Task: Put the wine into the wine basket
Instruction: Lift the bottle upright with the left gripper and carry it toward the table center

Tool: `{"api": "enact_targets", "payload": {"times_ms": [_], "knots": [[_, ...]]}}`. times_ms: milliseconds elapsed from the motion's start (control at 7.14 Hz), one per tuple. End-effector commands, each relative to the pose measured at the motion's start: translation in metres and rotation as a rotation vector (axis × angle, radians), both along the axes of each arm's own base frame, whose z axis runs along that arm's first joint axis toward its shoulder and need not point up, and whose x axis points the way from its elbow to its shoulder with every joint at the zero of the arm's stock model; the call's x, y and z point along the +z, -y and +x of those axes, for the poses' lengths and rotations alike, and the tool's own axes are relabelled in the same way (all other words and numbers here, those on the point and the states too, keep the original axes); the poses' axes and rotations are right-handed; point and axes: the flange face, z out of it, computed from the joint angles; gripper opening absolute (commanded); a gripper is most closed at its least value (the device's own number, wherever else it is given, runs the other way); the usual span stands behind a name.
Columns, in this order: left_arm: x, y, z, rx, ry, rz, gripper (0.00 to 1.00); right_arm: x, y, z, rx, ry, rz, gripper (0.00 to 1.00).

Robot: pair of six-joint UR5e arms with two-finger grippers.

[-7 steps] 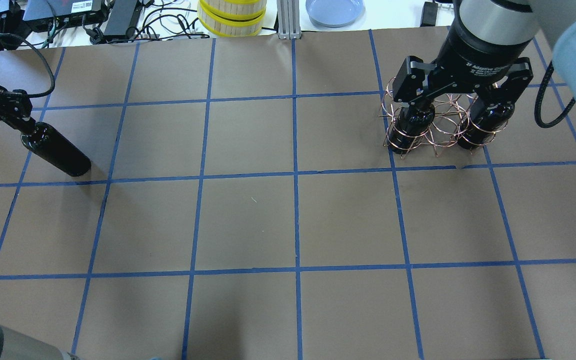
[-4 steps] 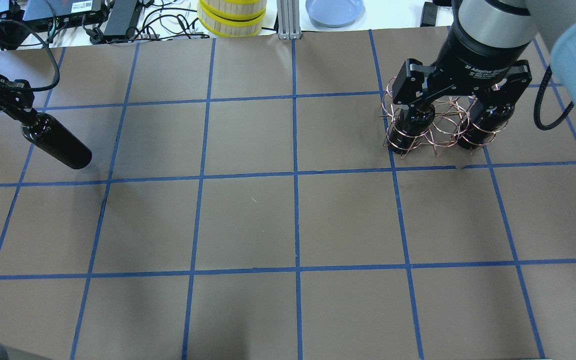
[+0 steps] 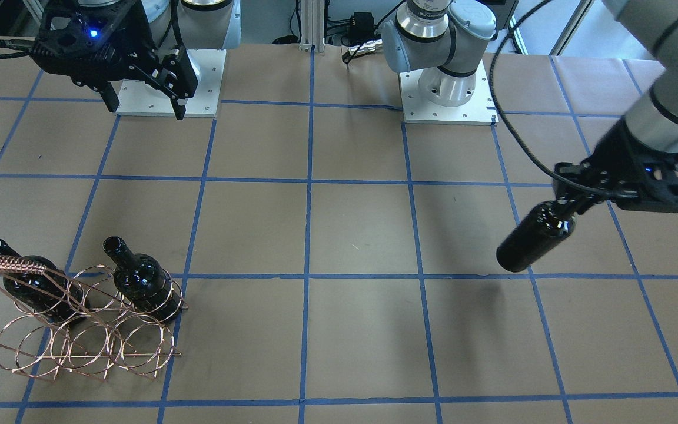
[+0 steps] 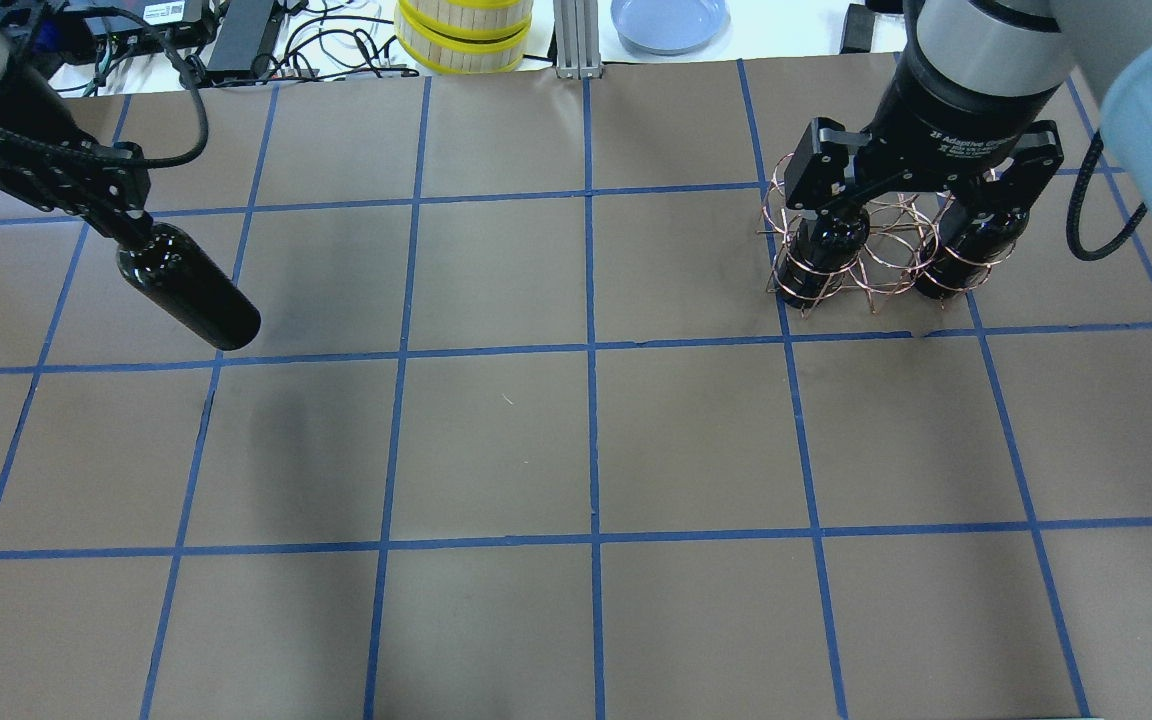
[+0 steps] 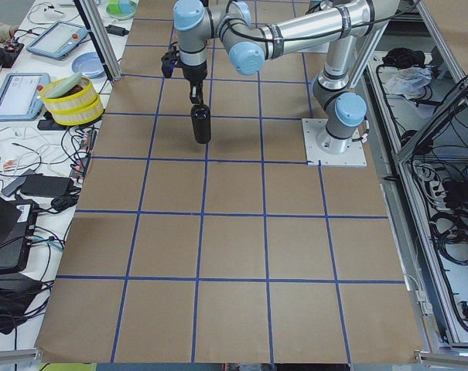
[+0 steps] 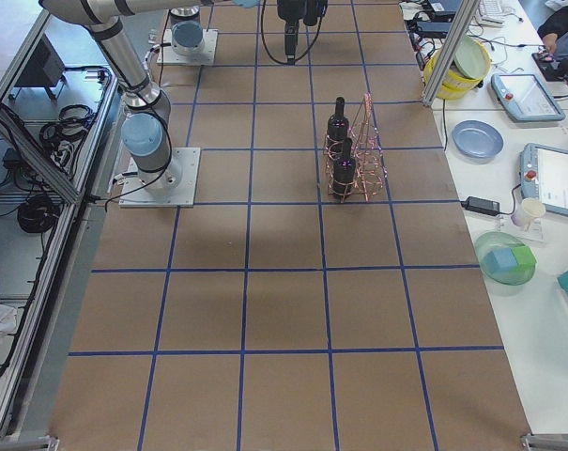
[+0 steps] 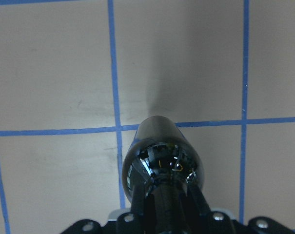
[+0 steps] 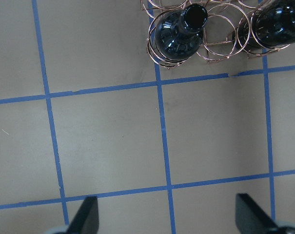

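The wine [image 4: 191, 295] is held by its neck in the left gripper [image 4: 128, 218], whose fingers are clamped on the glass. In the left wrist view the dark body [image 7: 162, 161] is seen hanging straight below that gripper, base down. The base is kept clear of the table [image 4: 496, 440], and a soft shadow is cast on the brown paper beneath it. From across the table the same bottle [image 3: 530, 241] is seen below the gripper [image 3: 568, 206].

Well apart from this gripper, on its right-hand side, the wine basket [image 4: 881, 255] is set on the paper. Two bottles [image 4: 816, 255] [image 4: 966, 250] are seated in its two outer ring columns, necks up.

The right gripper [image 4: 911, 205] is held above the table with its fingers [image 8: 86, 214] spread wide and nothing between them. The basket [image 8: 215, 44] is found just ahead of those fingers, on the side away from the robot's base, and is not touched by them.
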Motion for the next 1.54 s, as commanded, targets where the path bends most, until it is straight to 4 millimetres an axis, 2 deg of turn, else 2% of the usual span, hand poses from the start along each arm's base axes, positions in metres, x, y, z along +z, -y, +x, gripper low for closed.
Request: {"api": "enact_targets", "payload": {"times_ms": [0, 140, 280, 420, 561, 981, 1261, 1401], "knots": [[-0.017, -0.064, -0.089, 0.019, -0.028, 0.045, 0.0, 0.0, 0.0, 0.0, 0.0, 0.0, 0.0, 1.0], [-0.032, -0.09, -0.118, 0.038, -0.043, 0.077, 0.0, 0.0, 0.0, 0.0, 0.0, 0.0, 0.0, 1.0], [-0.041, -0.104, -0.159, -0.006, -0.053, 0.087, 0.0, 0.0, 0.0, 0.0, 0.0, 0.0, 0.0, 1.0], [-0.044, -0.116, -0.202, 0.038, -0.034, 0.08, 0.0, 0.0, 0.0, 0.0, 0.0, -0.002, 0.0, 1.0], [-0.048, -0.128, -0.232, 0.007, -0.017, 0.054, 0.0, 0.0, 0.0, 0.0, 0.0, 0.0, 0.0, 1.0], [-0.059, -0.147, -0.271, -0.033, -0.018, 0.047, 0.0, 0.0, 0.0, 0.0, 0.0, 0.0, -0.001, 1.0], [-0.078, -0.143, -0.29, -0.015, -0.029, 0.038, 0.0, 0.0, 0.0, 0.0, 0.0, 0.0, -0.001, 1.0], [-0.077, -0.148, -0.299, -0.039, -0.025, 0.023, 0.0, 0.0, 0.0, 0.0, 0.0, 0.0, -0.001, 1.0]]}}
